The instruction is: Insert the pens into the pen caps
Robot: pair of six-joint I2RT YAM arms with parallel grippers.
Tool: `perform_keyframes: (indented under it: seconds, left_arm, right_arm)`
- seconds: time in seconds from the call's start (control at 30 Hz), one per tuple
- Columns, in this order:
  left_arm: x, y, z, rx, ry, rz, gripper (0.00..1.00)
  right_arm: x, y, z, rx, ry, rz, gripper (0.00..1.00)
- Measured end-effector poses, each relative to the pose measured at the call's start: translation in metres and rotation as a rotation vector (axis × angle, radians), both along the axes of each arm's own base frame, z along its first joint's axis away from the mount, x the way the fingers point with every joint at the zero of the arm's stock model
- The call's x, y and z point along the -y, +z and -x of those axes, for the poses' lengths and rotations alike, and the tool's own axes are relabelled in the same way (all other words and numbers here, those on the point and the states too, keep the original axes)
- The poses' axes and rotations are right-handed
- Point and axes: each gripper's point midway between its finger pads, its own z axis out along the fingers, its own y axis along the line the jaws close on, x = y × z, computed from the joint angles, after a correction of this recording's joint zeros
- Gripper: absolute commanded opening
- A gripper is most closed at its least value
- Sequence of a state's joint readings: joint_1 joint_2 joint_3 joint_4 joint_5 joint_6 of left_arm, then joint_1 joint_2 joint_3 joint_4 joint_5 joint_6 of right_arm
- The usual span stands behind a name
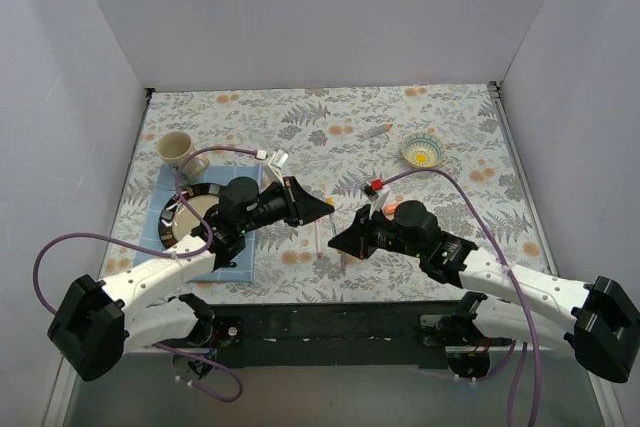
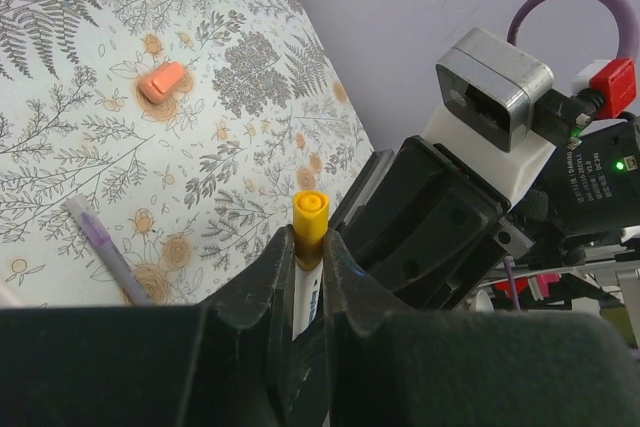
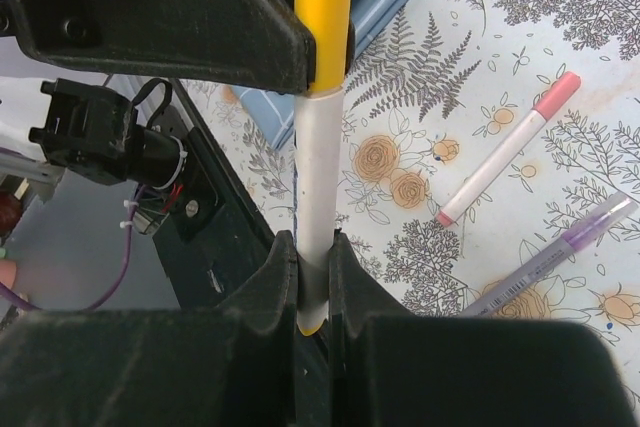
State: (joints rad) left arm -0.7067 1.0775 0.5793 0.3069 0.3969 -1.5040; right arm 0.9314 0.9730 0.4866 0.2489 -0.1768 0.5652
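Observation:
My left gripper is shut on the yellow pen cap, whose end sticks out past the fingertips in the left wrist view. My right gripper is shut on the pale pen and holds it above the table. In the right wrist view the yellow cap sits in line on the pen's far end and meets the white barrel. The white-pink pen and the purple pen lie on the cloth below. The orange cap lies apart on the cloth.
A cream cup stands at the back left beside a blue mat with a black plate. A small yellow-centred bowl sits at the back right. A grey stick lies at the back. White walls enclose the table.

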Motion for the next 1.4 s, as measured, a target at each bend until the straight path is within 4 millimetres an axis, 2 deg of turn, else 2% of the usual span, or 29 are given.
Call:
perform_keyframes:
  seconds: [0.13,0.2,0.27,0.3,0.4,0.5,0.57,0.8,1.03,1.17,1.4]
  left_arm:
    - [0.001,0.003,0.0,0.001,0.005,0.011,0.0]
    - [0.002,0.004,0.0,0.004,0.003,0.015,0.06]
    - [0.003,0.003,0.0,0.004,0.001,0.015,0.19]
    - [0.003,0.003,0.0,0.004,0.0,0.015,0.36]
    - [0.006,0.001,0.008,-0.012,-0.033,0.013,0.61]
    - [0.01,0.0,0.025,-0.026,-0.089,0.002,0.73]
    - [0.009,0.005,0.029,-0.013,-0.096,0.004,0.76]
    - [0.011,0.042,0.023,0.084,-0.097,0.015,0.8]
    - [0.016,0.071,0.014,0.169,-0.095,0.027,0.77]
    - [0.019,0.075,0.01,0.183,-0.094,0.019,0.75]
    - [0.019,0.076,0.007,0.195,-0.082,0.006,0.64]
  right_arm:
    - [0.0,0.002,-0.001,-0.002,-0.006,-0.008,0.01]
    - [0.0,0.003,-0.001,0.002,-0.008,-0.01,0.01]
    - [0.0,0.002,-0.002,0.005,-0.008,-0.008,0.01]
    - [0.0,0.002,-0.002,0.012,-0.009,-0.004,0.01]
    - [0.0,0.006,-0.007,0.052,-0.012,-0.002,0.01]
    - [-0.002,0.022,-0.013,0.096,-0.021,-0.028,0.01]
    - [-0.003,0.033,-0.013,0.123,-0.013,-0.059,0.01]
    - [-0.005,0.048,-0.002,0.135,0.038,-0.111,0.01]
    - [-0.005,0.058,0.008,0.136,0.082,-0.143,0.01]
    - [-0.006,0.061,0.012,0.135,0.102,-0.158,0.01]
    - [-0.006,0.063,0.018,0.123,0.125,-0.183,0.01]
